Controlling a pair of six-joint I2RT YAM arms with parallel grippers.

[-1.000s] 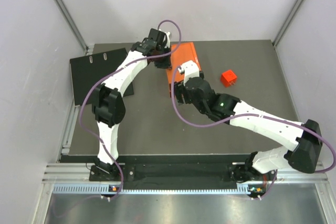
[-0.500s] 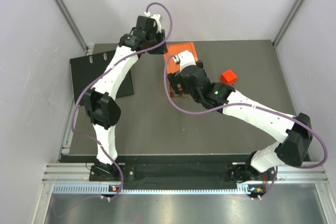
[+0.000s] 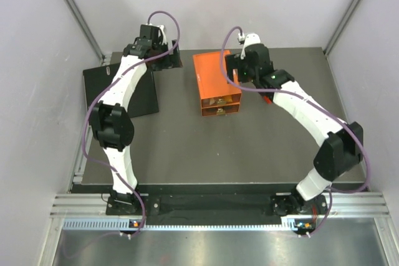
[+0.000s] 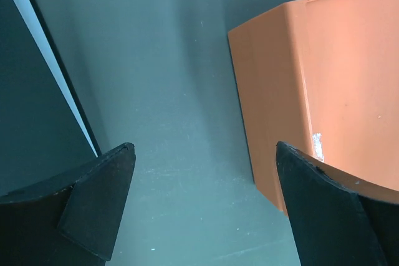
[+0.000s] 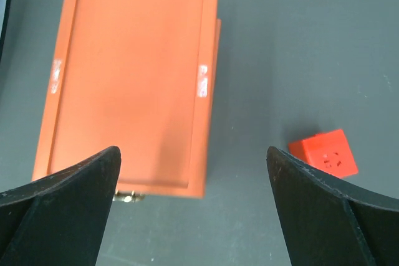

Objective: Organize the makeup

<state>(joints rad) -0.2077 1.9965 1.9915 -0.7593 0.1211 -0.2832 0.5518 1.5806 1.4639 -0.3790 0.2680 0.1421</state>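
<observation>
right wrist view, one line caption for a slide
Open right gripper hovering above the orange box, with a small red cube beside it on the dark table.

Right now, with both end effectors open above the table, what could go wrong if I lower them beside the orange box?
1. The red cube sits just right of the orange box, close under one finger of the right end effector; a descent could knock it.
2. The left end effector hangs over the gap between the box and the black board; a finger may catch either edge.
</observation>
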